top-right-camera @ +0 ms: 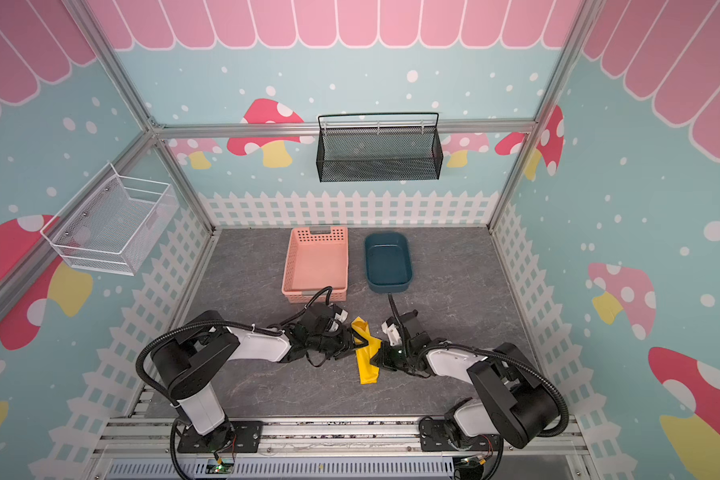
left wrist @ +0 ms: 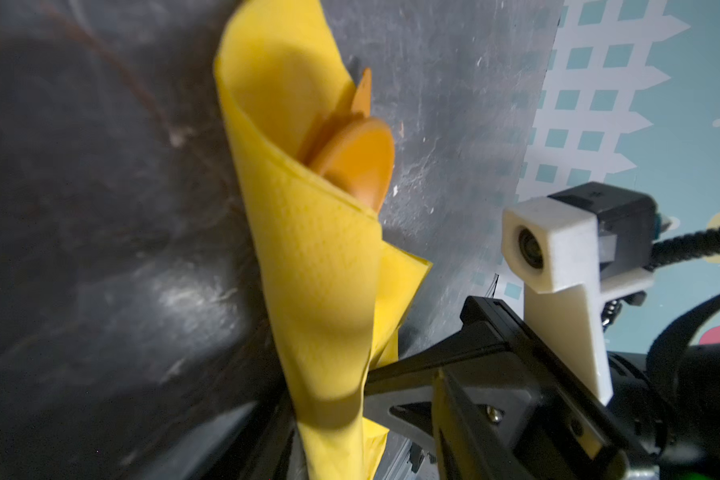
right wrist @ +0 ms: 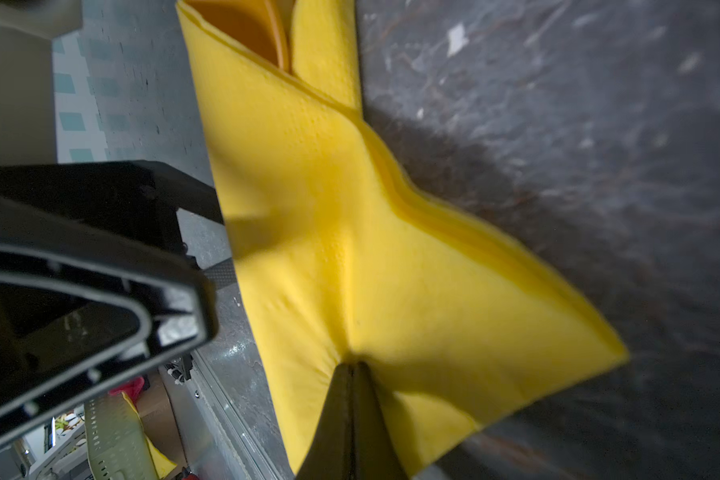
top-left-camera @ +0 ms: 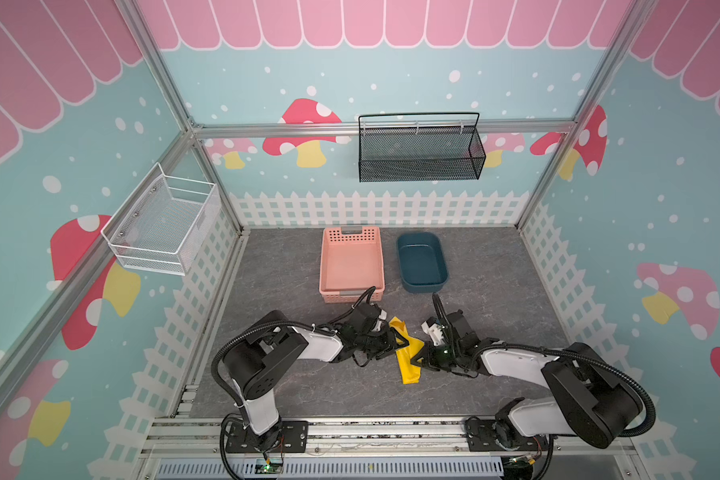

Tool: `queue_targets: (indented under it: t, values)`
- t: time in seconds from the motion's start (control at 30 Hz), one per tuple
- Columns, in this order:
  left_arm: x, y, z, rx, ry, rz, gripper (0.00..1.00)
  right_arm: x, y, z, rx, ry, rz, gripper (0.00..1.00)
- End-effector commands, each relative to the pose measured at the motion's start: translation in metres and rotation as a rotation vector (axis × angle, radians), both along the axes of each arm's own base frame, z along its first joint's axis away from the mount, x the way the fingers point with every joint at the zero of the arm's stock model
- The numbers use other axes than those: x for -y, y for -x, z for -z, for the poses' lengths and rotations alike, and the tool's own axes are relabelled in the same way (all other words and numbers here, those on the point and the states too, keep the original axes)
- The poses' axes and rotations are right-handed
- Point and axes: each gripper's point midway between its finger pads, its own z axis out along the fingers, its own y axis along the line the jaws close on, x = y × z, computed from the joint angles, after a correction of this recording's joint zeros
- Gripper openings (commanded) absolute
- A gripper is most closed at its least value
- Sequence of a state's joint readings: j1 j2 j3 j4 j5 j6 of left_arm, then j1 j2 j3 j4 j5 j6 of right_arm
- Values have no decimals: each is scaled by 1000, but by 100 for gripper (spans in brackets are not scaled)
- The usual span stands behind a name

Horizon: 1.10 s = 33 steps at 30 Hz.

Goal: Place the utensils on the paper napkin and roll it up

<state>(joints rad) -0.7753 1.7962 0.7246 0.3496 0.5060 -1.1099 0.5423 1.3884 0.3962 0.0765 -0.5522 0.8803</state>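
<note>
1. Top views: two grippers meet over the paper napkin (top-left-camera: 410, 370), a loose yellow roll lying on the grey tabletop (top-left-camera: 308, 374). The left gripper (top-left-camera: 398, 341) straddles the roll, and the right gripper (top-left-camera: 417, 358) bites its side edge. Both top views show this.
2. Left wrist: the utensils (left wrist: 358, 162) poke from the roll's open mouth, well beyond the fingers, with a round spoon bowl foremost. The roll runs back between the left gripper's spread jaws. Whether they press the paper cannot be told, but they appear placed to steady the bundle.
3. Right wrist: the right fingertips (right wrist: 341, 415) are clamped tight on a fold of napkin, and a loose corner fans out just beside them. The pinch looks meant to stop the wrap springing open. The left gripper's fingers (right wrist: 100, 299) stand apart beside the roll.
</note>
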Motion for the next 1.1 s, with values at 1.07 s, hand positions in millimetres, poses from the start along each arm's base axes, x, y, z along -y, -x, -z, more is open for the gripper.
queue_targets:
  t: [1.07]
  values:
    - [-2,37,41,-95,-99,117,44,25,23,34,-115,128,34,0]
